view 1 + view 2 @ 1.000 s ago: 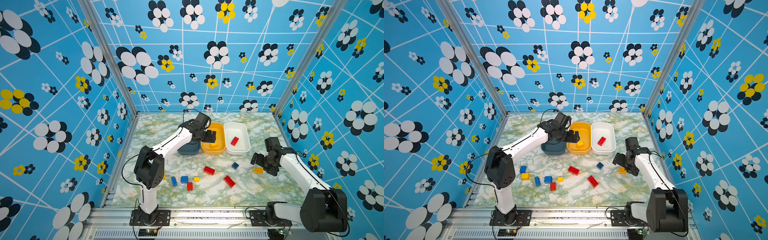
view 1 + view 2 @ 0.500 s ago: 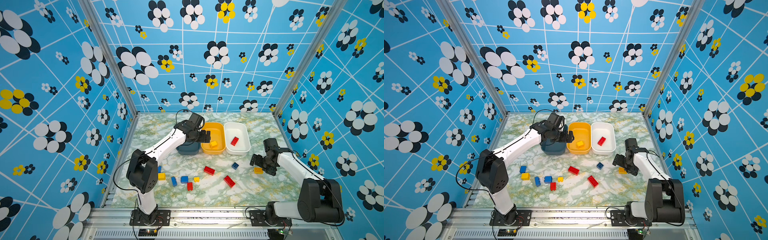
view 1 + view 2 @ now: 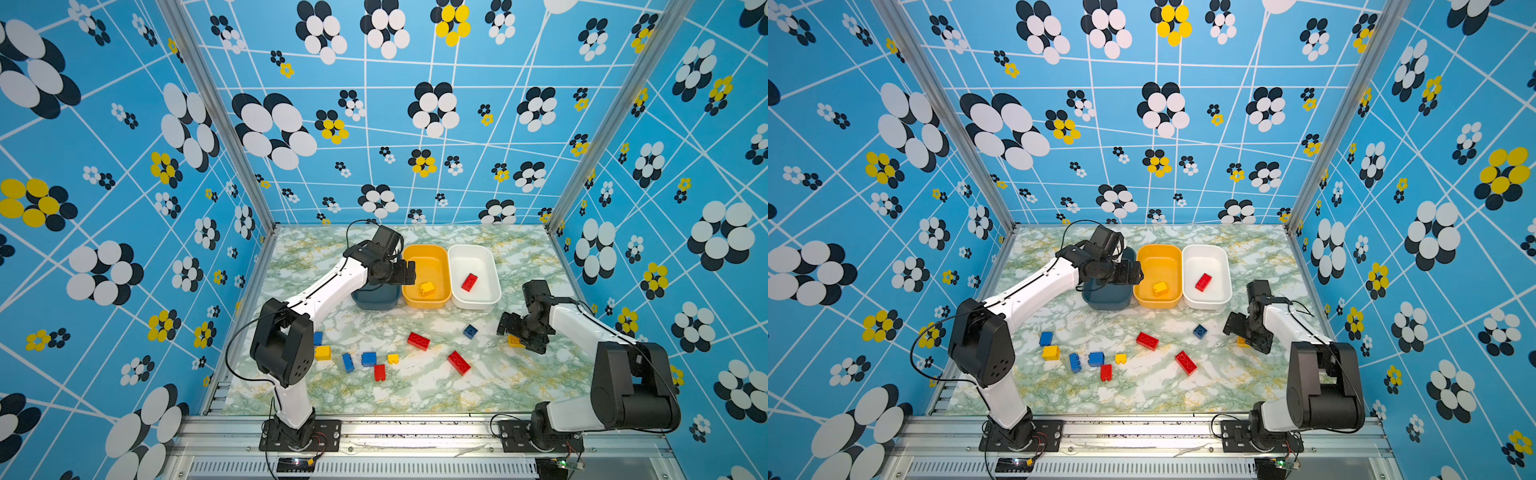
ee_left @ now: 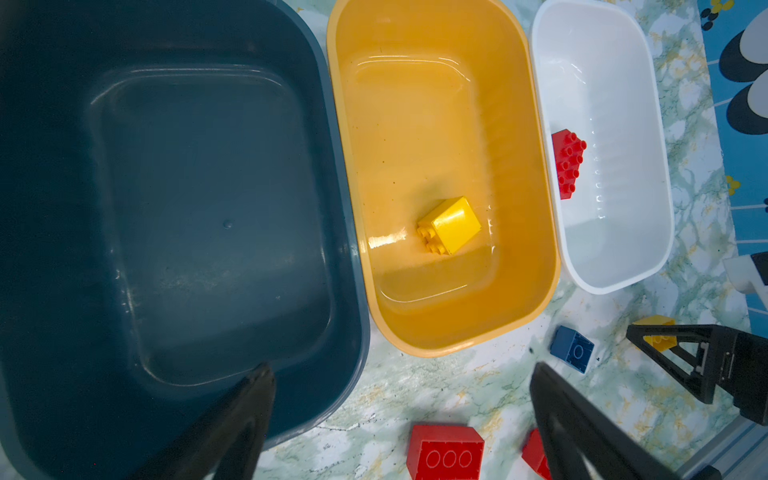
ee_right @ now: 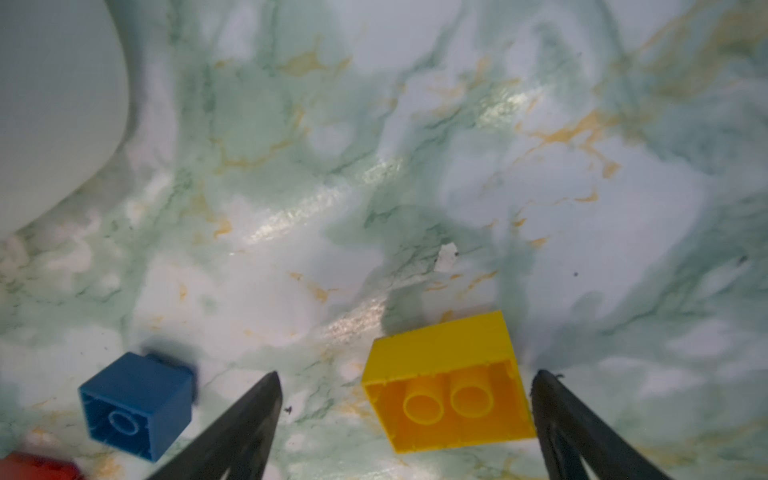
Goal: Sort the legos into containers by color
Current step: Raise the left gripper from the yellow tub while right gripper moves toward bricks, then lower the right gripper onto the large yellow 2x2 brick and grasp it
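My right end effector [image 5: 406,373], spread apart, straddles the tipped yellow brick [image 5: 446,374] on the counter [image 5: 332,187], seemingly not yet touching it; next I must close, lift and carry it to the yellow tub [image 3: 428,266], while the left end effector [image 4: 401,368] hangs open, empty.

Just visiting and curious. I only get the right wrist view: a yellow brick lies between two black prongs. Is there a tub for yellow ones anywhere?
Observer: Yes. A yellow-orange tub stands between a dark teal tub and a white tub.
Operator: Anything in it?
Observer: One square yellow brick, lying on its side.
Operator: What is the other arm doing?
Observer: The left end effector hangs open above the tubs, holding nothing.
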{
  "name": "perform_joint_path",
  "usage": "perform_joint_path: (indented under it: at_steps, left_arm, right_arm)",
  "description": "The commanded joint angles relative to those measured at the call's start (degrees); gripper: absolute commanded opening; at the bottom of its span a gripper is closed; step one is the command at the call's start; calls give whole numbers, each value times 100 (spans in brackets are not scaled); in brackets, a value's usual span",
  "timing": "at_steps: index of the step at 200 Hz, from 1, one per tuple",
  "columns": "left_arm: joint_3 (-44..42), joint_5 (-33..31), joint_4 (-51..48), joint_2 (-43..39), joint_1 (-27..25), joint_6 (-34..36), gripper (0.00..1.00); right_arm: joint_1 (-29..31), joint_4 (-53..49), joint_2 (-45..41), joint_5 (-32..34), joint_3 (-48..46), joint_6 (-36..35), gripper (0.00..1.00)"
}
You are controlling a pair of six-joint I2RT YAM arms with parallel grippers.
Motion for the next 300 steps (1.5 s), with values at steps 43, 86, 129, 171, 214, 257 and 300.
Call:
perform_joint_path:
  at_steps: [43,86,129,171,214,257,300]
  left_arm:
    - [-21,-39,-36,-232,80,-172,97]
    - [50,-36,-190,-265,162,-125,97]
    - [51,-12,-235,-254,273,-154,97]
    - [-11,39,-165,-240,330,-173,97]
    - [-1,104,-103,-213,378,-194,98]
    - [-54,151,-69,-245,418,-131,98]
    - [-247,170,28,-377,462,-104,98]
  right_arm:
    - [69,-215,422,-112,442,-449,92]
    - [196,-438,701,128,663,-703,91]
    - [266,-515,824,90,703,-673,91]
    - [333,-389,899,-75,616,-89,90]
    - [333,173,732,-345,228,1319,89]
    - [333,315,653,-397,165,2313,87]
    - [332,360,632,-480,41,2905,77]
